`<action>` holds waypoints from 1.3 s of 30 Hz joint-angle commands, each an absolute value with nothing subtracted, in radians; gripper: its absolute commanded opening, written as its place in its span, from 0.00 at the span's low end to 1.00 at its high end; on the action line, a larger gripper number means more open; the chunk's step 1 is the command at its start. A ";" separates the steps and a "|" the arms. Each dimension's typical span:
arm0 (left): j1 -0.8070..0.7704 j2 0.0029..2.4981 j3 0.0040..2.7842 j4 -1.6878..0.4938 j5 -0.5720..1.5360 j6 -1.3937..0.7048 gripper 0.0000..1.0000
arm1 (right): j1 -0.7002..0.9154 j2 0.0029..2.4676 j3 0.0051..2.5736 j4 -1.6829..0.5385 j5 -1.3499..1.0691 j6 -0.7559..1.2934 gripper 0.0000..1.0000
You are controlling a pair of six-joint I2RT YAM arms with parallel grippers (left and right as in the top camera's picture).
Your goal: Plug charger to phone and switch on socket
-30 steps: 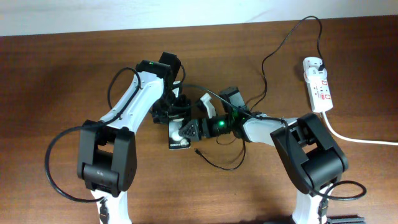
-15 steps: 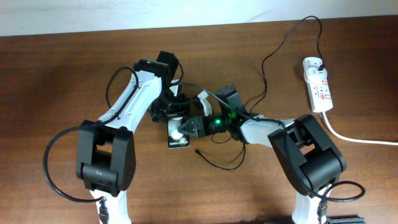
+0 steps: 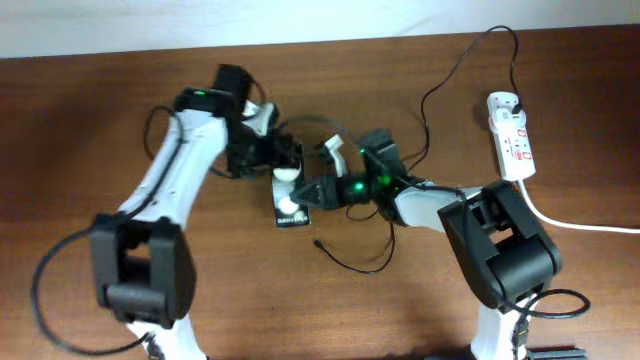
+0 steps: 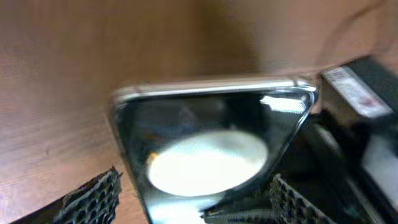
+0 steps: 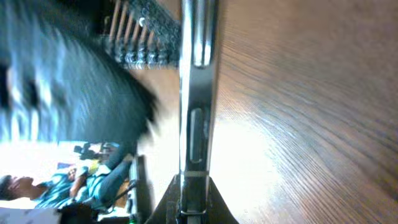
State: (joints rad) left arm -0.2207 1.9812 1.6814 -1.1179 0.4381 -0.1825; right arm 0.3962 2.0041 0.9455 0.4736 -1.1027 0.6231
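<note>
Not much of the job is done here, by the looks of it. Nearest the robot, the charger's plug tip (image 3: 317,241) lies loose on the table (image 3: 80,120), just off the lettered end of the phone (image 3: 290,207) and a bit to its right. It's close, but not in the port and nothing is holding it.

The phone itself is held up above mid-table with both arms crowded onto it. The right gripper (image 3: 308,192) comes in at the phone's right edge. In the right wrist view the phone's thin side with its buttons runs straight down into the fingertips, which look pinched together on it, so it's clamped on the phone as far as anyone could judge. The left gripper (image 3: 287,168) sits at the phone's far end. Its wrist view is blurry, but the fingers (image 4: 93,196) stand apart on either side of the glossy slab, and there's no telling if they actually touch it.

Farthest off, well to the right of the phone and beyond it, the socket (image 3: 513,140) lies with the black cable looping across to its far end, where a white adapter looks seated. The switches are too small to read, so on or off is anyone's guess.

So what's left is pretty much everything: pick up the plug tip, get it into the phone, then reach over and flip the switch.
</note>
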 commanded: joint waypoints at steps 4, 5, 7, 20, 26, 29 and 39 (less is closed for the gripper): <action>-0.130 1.898 1.702 -1.026 0.985 0.109 0.78 | 0.360 2.002 0.953 1.038 -1.339 1.090 0.04; -0.130 1.898 1.702 -1.021 0.992 0.133 0.77 | 0.360 2.002 0.953 1.181 -1.334 1.196 0.04; -0.130 1.898 1.702 -1.022 1.111 0.189 0.75 | 0.353 2.002 0.953 1.306 -1.284 1.316 0.04; -0.131 1.898 1.702 -1.023 1.275 0.263 0.27 | 0.319 2.002 0.953 1.200 -1.109 1.325 0.04; -0.130 1.898 1.702 -1.021 1.189 0.182 0.00 | 0.319 2.002 0.953 1.200 -1.244 1.133 0.06; -0.130 1.898 1.702 -1.022 1.190 0.035 0.00 | 0.319 2.002 0.953 1.200 -1.280 1.047 0.06; -0.131 1.898 1.702 -1.027 0.671 -0.056 0.01 | 0.265 2.002 0.953 1.177 -1.426 1.023 0.99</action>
